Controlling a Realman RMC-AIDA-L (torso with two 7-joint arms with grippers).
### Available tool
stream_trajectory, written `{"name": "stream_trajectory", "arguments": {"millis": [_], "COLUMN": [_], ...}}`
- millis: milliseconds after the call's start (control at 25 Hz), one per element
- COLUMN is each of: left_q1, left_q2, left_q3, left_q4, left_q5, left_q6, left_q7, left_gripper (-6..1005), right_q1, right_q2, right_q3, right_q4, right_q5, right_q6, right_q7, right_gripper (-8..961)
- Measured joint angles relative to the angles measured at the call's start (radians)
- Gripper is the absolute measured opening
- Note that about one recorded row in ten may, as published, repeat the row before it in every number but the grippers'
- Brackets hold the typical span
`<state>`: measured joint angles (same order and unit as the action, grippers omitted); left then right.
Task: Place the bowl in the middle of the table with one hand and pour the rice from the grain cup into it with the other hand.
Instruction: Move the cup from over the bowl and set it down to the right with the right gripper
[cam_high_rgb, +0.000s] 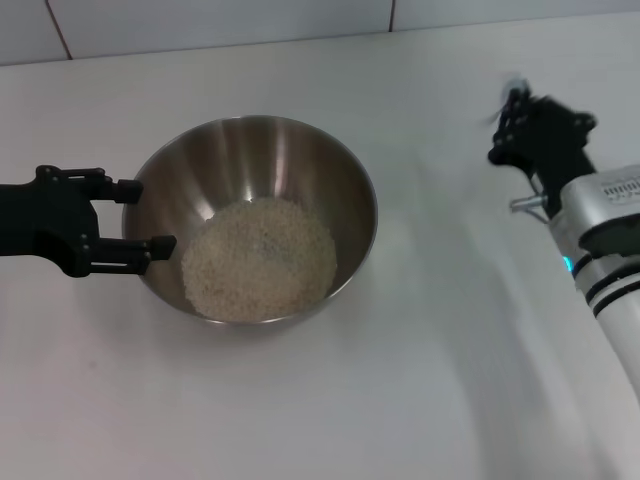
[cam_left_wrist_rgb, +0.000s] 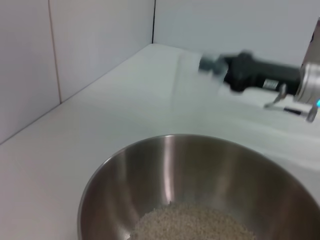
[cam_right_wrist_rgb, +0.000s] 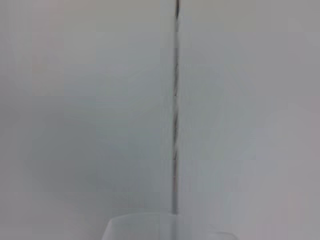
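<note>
Head view: bowl (cam_high_rgb: 255, 215) sits on the white bench (cam_high_rgb: 420, 380), a bit left of centre of frame, upright. Rice (cam_high_rgb: 260, 260) lies in a pale heap in the bowl's bottom, toward the lower side of its inside. Steel wall above the heap is bare and shiny.

Left claw (cam_high_rgb: 135, 217) comes in from the left edge of frame at mid height. Its two black fingers (cam_high_rgb: 128, 190) are spread wide, one at the bowl's upper-left rim, the other lower down reaching over the rim above the bowl's inside. They bracket the left rim; can't tell if they touch it. Nothing pinched between them.

Right claw (cam_high_rgb: 515, 115) is in the upper right of frame, well apart from the bowl, on the silver-white arm (cam_high_rgb: 605, 230) w/ black bands that runs off the right edge. Its tip is blurred, so fingers' spread can't be told.

Left wrist view: bowl (cam_left_wrist_rgb: 200, 190) fills the lower half of frame, rice (cam_left_wrist_rgb: 192, 222) at the bottom edge. Right claw (cam_left_wrist_rgb: 212, 64) shows blurred in the upper right, above the bench, tiled wall (cam_left_wrist_rgb: 75, 50) at left.

Right wrist view: mostly plain pale wall w/ a dark vertical seam (cam_right_wrist_rgb: 175, 110) down the middle. Grain cup (cam_right_wrist_rgb: 150, 227) shows as a pale translucent rim at the bottom centre of frame. The claw grips it.
</note>
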<state>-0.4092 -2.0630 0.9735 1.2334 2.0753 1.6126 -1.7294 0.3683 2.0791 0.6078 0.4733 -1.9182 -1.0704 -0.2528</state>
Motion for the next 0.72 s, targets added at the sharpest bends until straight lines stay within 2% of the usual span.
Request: {"name": "stream_trajectory", "arguments": {"millis": [80, 320, 520, 720], "left_q1": [0.000, -0.005, -0.009, -0.010], "left_q2": [0.000, -0.002, -0.002, -0.002], "left_q3": [0.000, 0.000, 0.000, 0.000], "left_q4": [-0.002, -0.005, -0.007, -0.009], "left_q5": [0.000, 0.000, 0.003, 0.005], "left_q6": [-0.001, -0.003, -0.003, -0.004], "left_q7": [0.000, 0.002, 0.002, 0.002], "left_gripper": [806, 806, 806, 806], "right_q1": [0.064, 0.127, 0.139, 0.111], "right_q2": [0.000, 0.002, 0.002, 0.004], "right_q3": [-0.033, -0.082, -0.095, -0.097], "right_q4": [-0.098, -0.173, -0.177, -0.165], "right_q5": [-0.043, -0.131, -0.142, -0.145], "right_q6": [0.108, 0.191, 0.229, 0.235], "right_q7": [0.146, 0.271, 0.277, 0.279], "right_gripper": [45, 48, 51, 54]}}
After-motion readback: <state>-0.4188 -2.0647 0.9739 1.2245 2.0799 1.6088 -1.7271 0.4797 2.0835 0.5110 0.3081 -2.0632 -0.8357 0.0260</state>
